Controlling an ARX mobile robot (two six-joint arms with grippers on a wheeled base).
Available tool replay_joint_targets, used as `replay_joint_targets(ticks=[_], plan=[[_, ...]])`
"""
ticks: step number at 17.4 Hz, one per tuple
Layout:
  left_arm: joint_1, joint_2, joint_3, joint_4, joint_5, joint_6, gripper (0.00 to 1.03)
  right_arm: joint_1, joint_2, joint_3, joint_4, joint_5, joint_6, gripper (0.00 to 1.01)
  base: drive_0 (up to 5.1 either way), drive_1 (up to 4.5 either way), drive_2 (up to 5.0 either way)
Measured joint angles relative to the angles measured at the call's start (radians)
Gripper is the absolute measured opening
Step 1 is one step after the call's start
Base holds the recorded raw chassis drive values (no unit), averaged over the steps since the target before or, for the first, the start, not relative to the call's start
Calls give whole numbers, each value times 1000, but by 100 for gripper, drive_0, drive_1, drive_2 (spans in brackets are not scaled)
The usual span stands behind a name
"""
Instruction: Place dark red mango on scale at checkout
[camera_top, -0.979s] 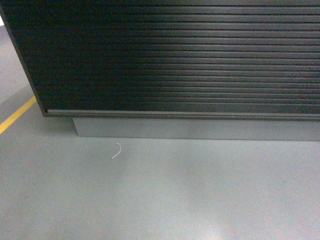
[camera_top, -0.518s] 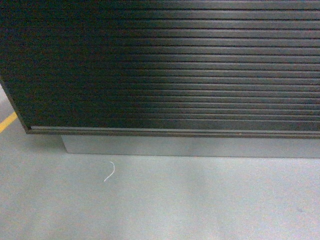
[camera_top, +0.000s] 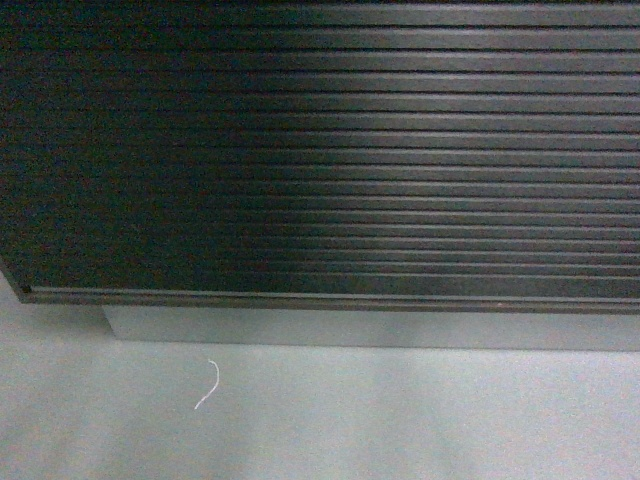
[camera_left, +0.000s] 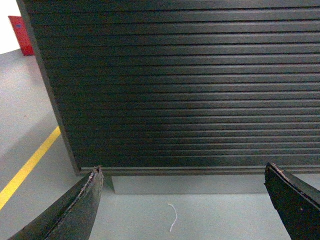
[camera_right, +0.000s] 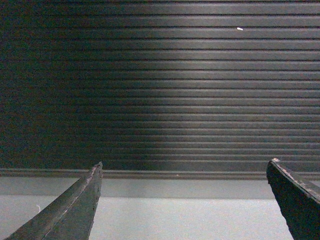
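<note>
Head view: I see the checkout (camera_top: 330, 150) filling nearly the whole frame, its dark front panel ribbed in horizontal slats that run left to right. A lighter band of reflection falls across the slats from centre to right. Below the panel's lower edge sits a recessed grey plinth (camera_top: 380, 330), and under that a pale grey floor (camera_top: 420, 420) along the bottom of the frame. A short curled white thread (camera_top: 208, 385) lies on the floor at lower left, just in front of the plinth.

Left wrist view: the counter's left edge slants down from upper left to lower centre-left. Beyond it, at far left, I see more grey floor with a yellow line (camera_left: 27, 167) running diagonally, and a red object (camera_left: 21, 34) in the upper left corner. The left gripper (camera_left: 185, 200) has its two dark fingers at the lower corners, spread wide apart with nothing between them.

Right wrist view: slats again, the plinth and floor low in the frame. The right gripper (camera_right: 185, 200) is likewise spread wide and holds nothing.

The dark red mango and the scale appear in no view, so I cannot give the mango's position, heading or long axis.
</note>
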Motion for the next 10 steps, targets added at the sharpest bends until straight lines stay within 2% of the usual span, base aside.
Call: replay_joint_targets(ticks=[10], plan=[[0,0,0,-3,1,0,98,0,0,0,2,0,0,98,-5,411,-421]])
